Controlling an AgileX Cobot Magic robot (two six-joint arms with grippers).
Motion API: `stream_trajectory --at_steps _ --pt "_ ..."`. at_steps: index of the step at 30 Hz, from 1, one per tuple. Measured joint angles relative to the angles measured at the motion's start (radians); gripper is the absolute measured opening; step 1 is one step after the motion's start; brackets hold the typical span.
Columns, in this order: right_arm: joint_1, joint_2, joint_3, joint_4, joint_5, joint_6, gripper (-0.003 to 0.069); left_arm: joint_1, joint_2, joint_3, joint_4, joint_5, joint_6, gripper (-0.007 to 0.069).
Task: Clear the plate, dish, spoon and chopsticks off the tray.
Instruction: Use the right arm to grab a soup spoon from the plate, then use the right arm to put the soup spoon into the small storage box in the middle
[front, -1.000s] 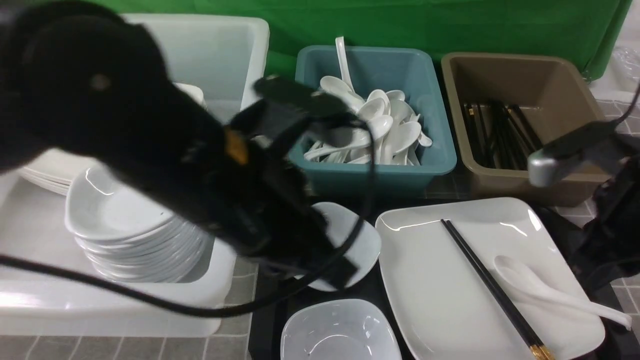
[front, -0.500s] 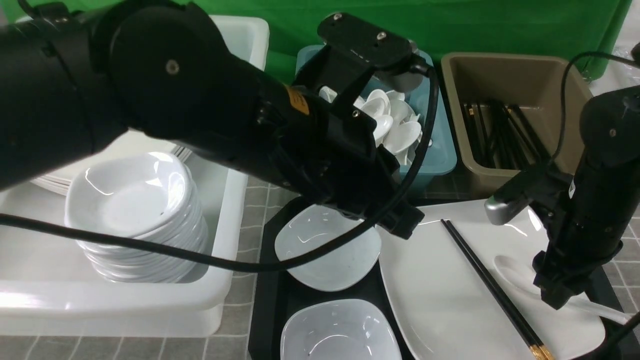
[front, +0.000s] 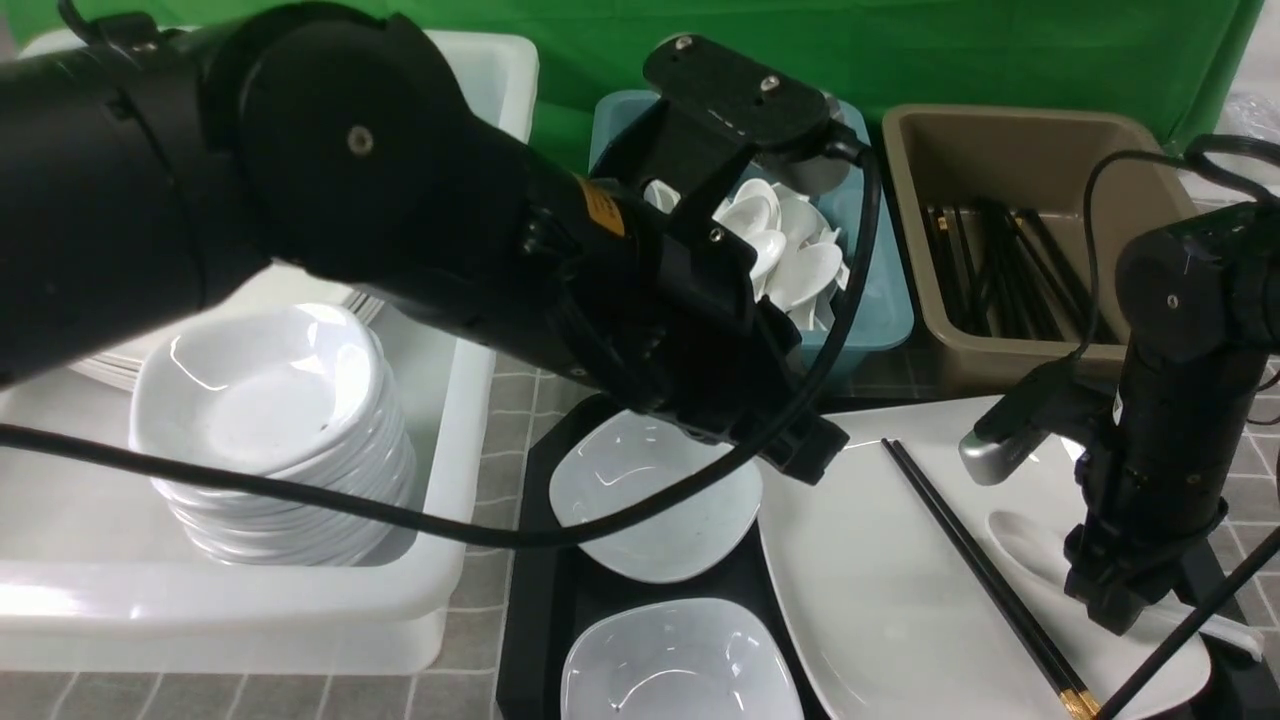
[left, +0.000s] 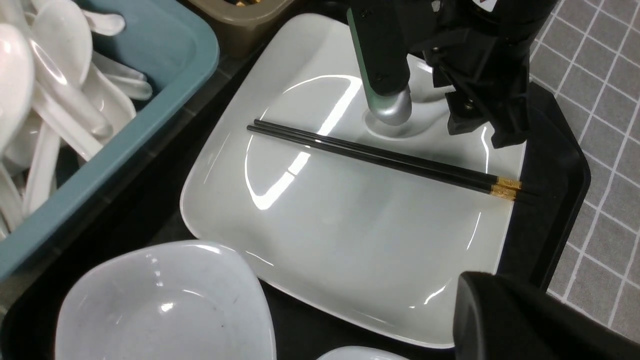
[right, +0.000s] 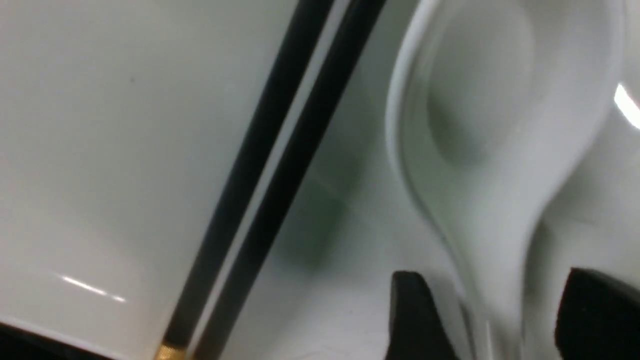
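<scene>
The black tray (front: 530, 620) holds the large white plate (front: 880, 580) and two small dishes (front: 650, 500) (front: 680, 660). On the plate lie the black chopsticks (front: 975, 565) and, to their right, the white spoon (front: 1020, 535). My right gripper (front: 1110, 605) points down at the spoon's neck. In the right wrist view it (right: 500, 320) is open, one finger (right: 415, 320) on each side of the spoon (right: 480, 125), with gaps. My left gripper (front: 810, 455) hangs shut over the gap between the far dish and the plate, holding nothing that shows.
Behind the tray stand a teal tub (front: 885, 310) full of white spoons and a brown tub (front: 1000, 355) of chopsticks. On the left a white bin (front: 450, 590) holds a stack of small dishes (front: 270, 440). Grey tiled tabletop lies right of the tray (left: 600, 100).
My left arm has swung in over the tray's far side. My right arm has come down from the right onto the spoon, its jaws now open round the spoon's neck.
</scene>
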Motion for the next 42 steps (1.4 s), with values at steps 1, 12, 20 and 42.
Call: stream_trajectory --at_steps 1,12,20,42 --pt "0.000 0.000 0.000 0.000 0.000 0.000 0.0265 0.000 0.000 0.000 0.000 0.000 0.000 0.0001" --pt "0.001 -0.074 -0.037 0.071 0.083 0.035 0.0169 0.000 0.000 0.000 0.000 -0.011 0.004 0.0001" --pt "-0.021 -0.298 -0.100 0.154 -0.315 0.238 0.0169 0.002 0.000 0.000 0.028 -0.289 -0.055 0.0001" --pt "0.076 0.271 -0.719 0.664 -0.466 0.113 0.0272 0.262 0.000 0.000 0.037 -0.357 -0.172 0.0001"
